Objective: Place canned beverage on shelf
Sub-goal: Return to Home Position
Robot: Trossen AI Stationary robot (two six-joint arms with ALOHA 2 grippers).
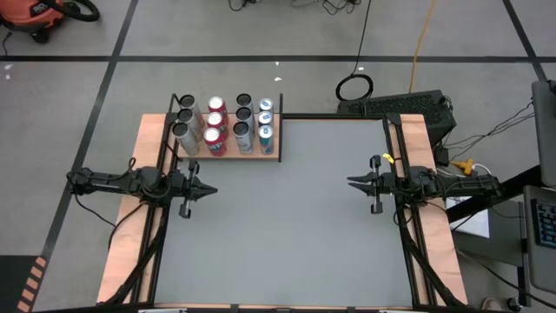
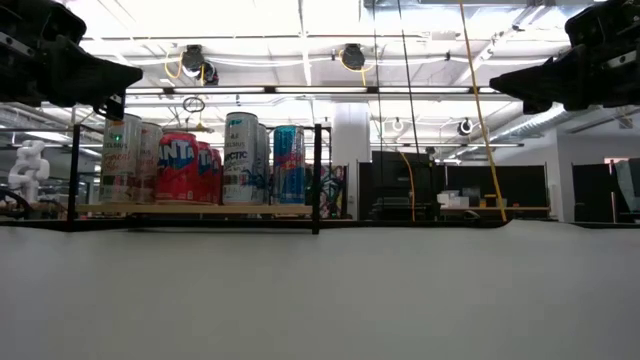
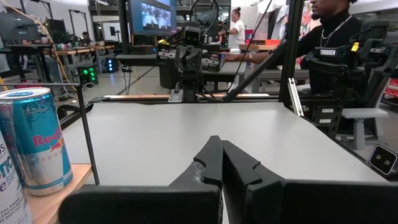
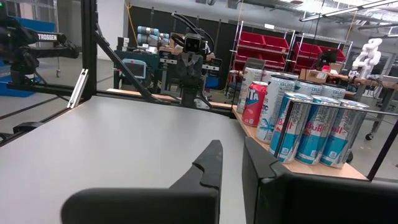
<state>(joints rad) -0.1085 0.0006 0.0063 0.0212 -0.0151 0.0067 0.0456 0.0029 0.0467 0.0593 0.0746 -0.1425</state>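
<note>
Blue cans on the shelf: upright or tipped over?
Upright. The blue cans show round tops from above and stand on their bases on the shelf.

Left arm (image 1: 130, 183) and right arm (image 1: 434, 184) are slim, jointed, matte black, each ending in two wedge-shaped black fingers (image 3: 205, 165). A black cable (image 1: 91, 211) leaves the left base toward 5 o'clock.

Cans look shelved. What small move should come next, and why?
Probably just park both arms at home, with no more picking. The cans stand in rows on the shelf. The left gripper is shut on nothing near the table's left side, and the right gripper holds nothing near the right side.
</note>
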